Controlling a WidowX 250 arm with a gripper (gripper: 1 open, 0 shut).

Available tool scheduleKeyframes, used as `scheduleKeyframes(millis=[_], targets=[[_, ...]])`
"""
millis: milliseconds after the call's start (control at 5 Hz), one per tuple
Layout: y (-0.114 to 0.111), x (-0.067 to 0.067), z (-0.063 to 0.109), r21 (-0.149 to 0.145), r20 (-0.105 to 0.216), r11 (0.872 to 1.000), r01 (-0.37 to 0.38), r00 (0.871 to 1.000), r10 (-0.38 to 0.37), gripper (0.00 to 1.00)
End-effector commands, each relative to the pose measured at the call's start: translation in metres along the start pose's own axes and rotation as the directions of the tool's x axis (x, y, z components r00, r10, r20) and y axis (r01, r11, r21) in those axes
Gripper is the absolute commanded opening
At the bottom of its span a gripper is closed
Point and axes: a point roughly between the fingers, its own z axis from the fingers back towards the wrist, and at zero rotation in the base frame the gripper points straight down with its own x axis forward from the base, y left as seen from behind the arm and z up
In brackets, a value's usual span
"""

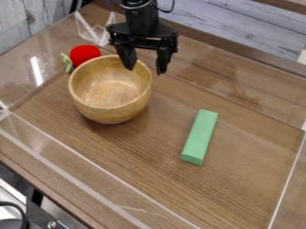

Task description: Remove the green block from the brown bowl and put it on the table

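From where I stand, looking down over the tabletop, there is just the one camera view to go by. The table (125, 161) is brown wood with the grain running through it and a shine on its surface. A clear acrylic wall (27, 89) borders it on the left, and beyond the far side I can see pale, weathered-looking planks (263, 25). A dark cable (14, 207) curls in at the near left corner. The brown bowl (110, 109) sits upright toward the left, light tan, thick-rimmed, with nothing inside it. Just beyond its far left rim is a red round object (84, 55) with a bit of green to it, close up against the bowl; whether the two touch I can't make out. The green block (199, 137) is out of the bowl, lying flat on the table to the right and nearer to me, well apart from the bowl, its long side running roughly near to far with a slight slant. At the far side hangs the black gripper (143, 55), reaching down by the bowl's far right rim. Its jaws stand wide apart, one to the left and one to the right, and they hold nothing. The left one seems to be over the bowl's far edge, though from here I can't tell if it touches.
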Motion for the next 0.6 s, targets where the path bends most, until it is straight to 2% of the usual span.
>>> scheduleKeyframes(millis=[0,400], targets=[[-0.01,0.001,0.019,-0.007,0.054,1.0,0.01,0.998,-0.009,1.0],[-0.031,-0.006,0.031,-0.025,0.052,0.996,0.084,0.995,-0.083,1.0]])
